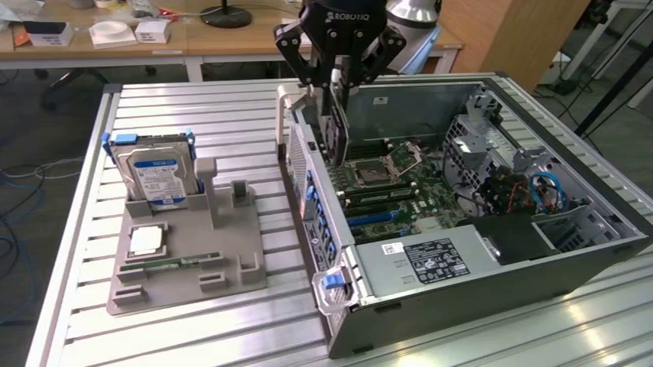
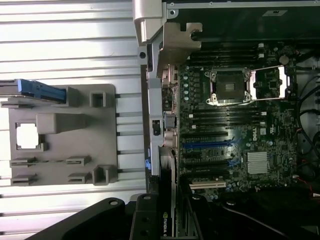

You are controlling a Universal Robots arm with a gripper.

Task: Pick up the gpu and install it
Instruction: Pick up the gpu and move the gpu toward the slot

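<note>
Jaws, partly closed, grip the gpu [image 1: 337, 134] upright over the case [image 1: 490, 298]; its edge must line up squarely with the blue slot [image 1: 375, 219] before pressing.

A ribbed metal table [image 1: 204, 115] bears two things directly: a grey parts stand [image 1: 168, 294] toward 8 o'clock in the exterior view and, just beside it, an open computer case [image 1: 490, 300] toward 4 o'clock.
</note>
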